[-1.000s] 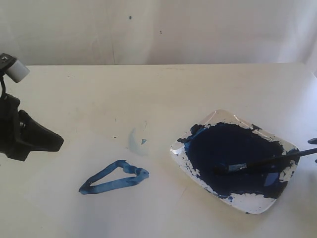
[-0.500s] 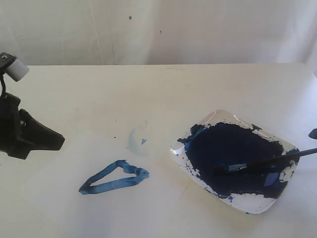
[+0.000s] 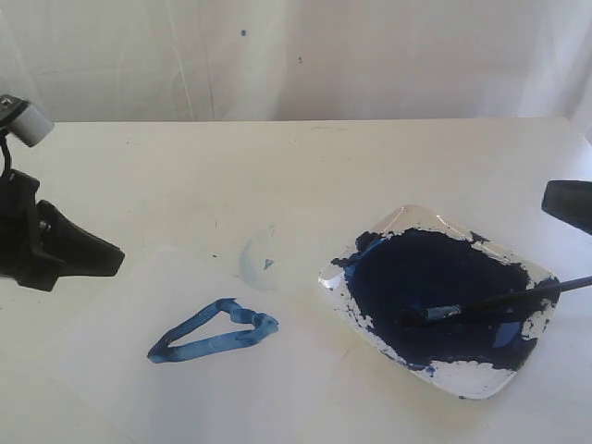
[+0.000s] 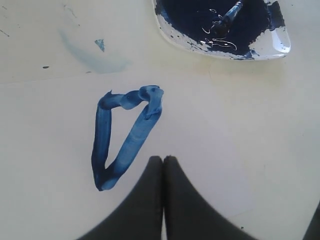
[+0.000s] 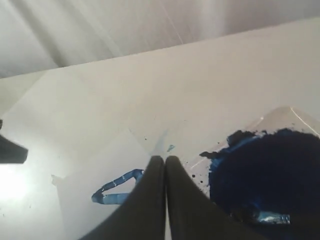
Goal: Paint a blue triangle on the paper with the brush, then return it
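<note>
**Brush is back in the tray: the danger now is my own arms**

The blue triangle (image 3: 215,335) is drawn on the paper (image 3: 185,296), closed on all three sides. The brush (image 3: 499,301) lies in the tray (image 3: 481,384), its tip down in the navy pool (image 3: 425,277). Its black handle crosses the rim and sticks out past the tray's right side. I judge the job as good as done, so what remains to me is mostly the chance to spoil it.

My right fingers (image 5: 165,165) are pressed together on nothing, and in the exterior view they sit at the right edge, above that overhanging handle. If I sweep low there, I could catch the handle. That would lever the loaded tip out of the pool and flick navy across the tabletop (image 3: 277,166) or the paper. The handle rests on a narrow rim, so a light knock might also roll it off.

My left fingers (image 4: 163,165) are shut and empty too. In the wrist view their tips sit just beside the triangle's long side, though I cannot tell how high above the sheet they are. The strokes look thick and may well be wet, so dropping or dragging sideways would smear them. The sheet is thin and could slide or wrinkle under any touch. There is already a pale smudge (image 3: 252,264) nearby, and I would rather not add another.
</note>
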